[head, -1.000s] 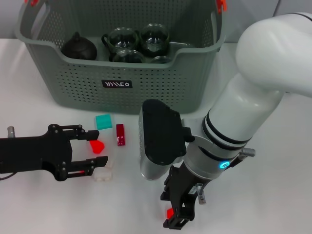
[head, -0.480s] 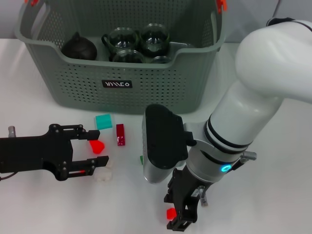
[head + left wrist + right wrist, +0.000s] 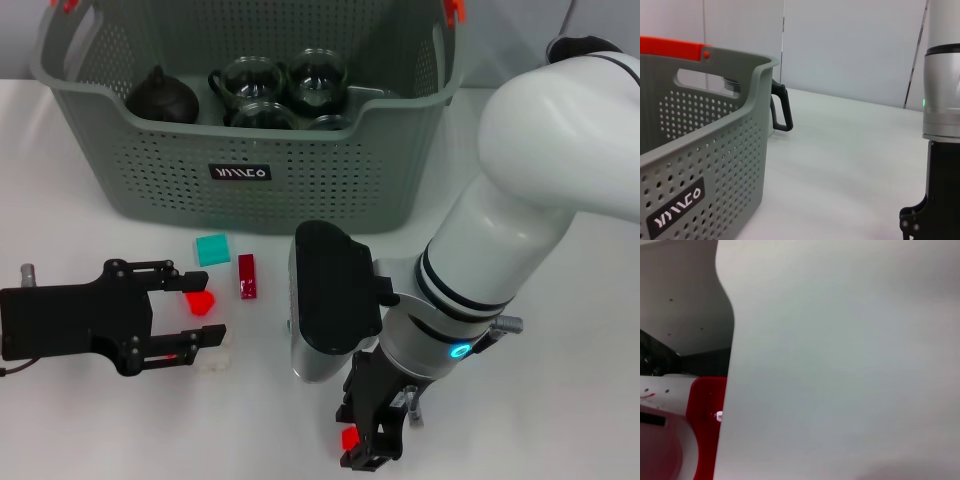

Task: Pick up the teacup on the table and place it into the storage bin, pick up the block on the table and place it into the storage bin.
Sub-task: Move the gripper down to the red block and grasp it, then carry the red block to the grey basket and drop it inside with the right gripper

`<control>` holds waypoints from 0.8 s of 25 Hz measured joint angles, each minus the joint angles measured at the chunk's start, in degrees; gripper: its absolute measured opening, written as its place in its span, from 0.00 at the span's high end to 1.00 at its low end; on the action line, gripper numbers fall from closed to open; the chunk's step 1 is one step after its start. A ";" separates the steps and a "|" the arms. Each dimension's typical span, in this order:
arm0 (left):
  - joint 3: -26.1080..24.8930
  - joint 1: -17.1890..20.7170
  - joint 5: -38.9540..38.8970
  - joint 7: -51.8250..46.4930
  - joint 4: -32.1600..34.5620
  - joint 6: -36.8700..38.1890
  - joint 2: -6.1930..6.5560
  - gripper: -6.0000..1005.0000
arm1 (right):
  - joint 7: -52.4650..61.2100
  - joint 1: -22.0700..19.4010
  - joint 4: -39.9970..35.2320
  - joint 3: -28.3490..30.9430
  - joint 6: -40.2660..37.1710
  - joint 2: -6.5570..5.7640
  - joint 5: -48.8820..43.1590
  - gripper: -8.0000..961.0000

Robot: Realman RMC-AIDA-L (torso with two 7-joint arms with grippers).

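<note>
Here the right gripper (image 3: 366, 440) is closing on a red block (image 3: 349, 438); the left gripper (image 3: 195, 318) has fingers apart above another red block (image 3: 201, 301).

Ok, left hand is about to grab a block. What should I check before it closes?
1. Left hand open: ok.
2. Red block between its fingers: not yet, it lies on the table below them.
3. Neighbours clear: not ok, pale block lies right by the red one.
4. Storage bin has room: ok, beside the glass cups.
5. Right hand out of the way: ok, low near the front edge.
6. Right hand holding the small red piece: not yet, still closing on it.
</note>
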 joint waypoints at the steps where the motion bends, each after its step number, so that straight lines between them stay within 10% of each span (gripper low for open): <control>1: -0.05 0.04 0.00 0.09 0.00 0.00 0.00 0.35 | 0.36 0.00 0.07 0.00 0.10 -0.01 -0.01 0.43; 20: -2.13 0.37 0.11 1.78 0.01 0.59 0.09 0.35 | 5.61 -1.05 -3.18 2.00 -1.31 -0.98 -1.18 0.78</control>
